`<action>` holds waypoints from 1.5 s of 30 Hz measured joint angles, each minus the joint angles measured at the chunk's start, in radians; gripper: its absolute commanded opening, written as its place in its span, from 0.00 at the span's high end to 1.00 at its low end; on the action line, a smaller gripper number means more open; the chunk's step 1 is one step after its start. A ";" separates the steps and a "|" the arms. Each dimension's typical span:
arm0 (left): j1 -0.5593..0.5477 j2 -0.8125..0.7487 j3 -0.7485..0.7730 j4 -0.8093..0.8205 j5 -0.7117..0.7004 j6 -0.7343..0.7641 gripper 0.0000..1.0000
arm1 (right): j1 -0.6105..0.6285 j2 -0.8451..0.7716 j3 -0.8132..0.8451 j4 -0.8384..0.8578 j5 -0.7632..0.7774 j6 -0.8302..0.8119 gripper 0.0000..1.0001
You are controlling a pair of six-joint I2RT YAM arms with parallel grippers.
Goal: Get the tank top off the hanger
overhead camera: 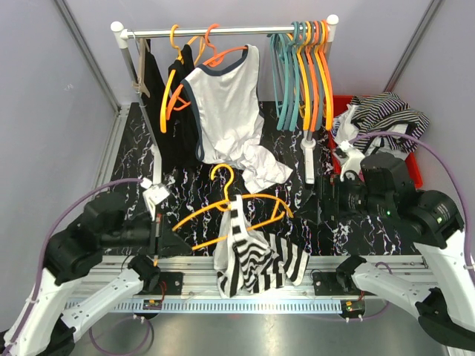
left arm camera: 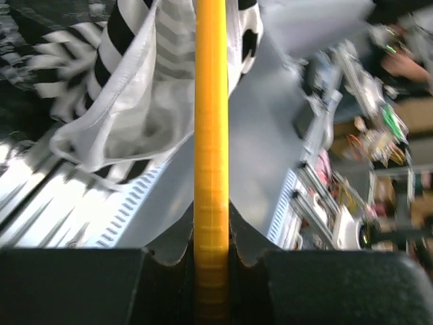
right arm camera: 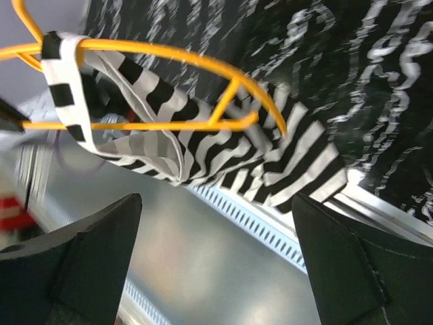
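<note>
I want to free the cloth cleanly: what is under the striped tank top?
The tank top drapes over the black marbled table and the metal rail at its near edge; whatever lies beneath the bunched cloth is hidden.

Robot lab, grey booth walls (overhead camera: 44,111) (clothes rail (overhead camera: 223,31))

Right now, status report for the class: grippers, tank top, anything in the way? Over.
Left gripper shut on orange hanger. Right gripper open, short of striped tank top. Top looped on hanger arm; nothing between.
</note>
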 measured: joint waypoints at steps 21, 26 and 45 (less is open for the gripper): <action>-0.060 0.296 0.011 0.170 -0.339 -0.112 1.00 | 0.329 0.116 -0.461 0.552 0.203 0.219 0.00; -0.064 0.296 0.011 0.193 -0.352 -0.131 1.00 | 0.436 0.216 -0.462 0.669 0.366 0.246 0.07; -0.071 0.130 0.034 -0.034 -0.374 -0.119 1.00 | 0.290 0.079 -0.494 0.324 0.967 0.585 1.00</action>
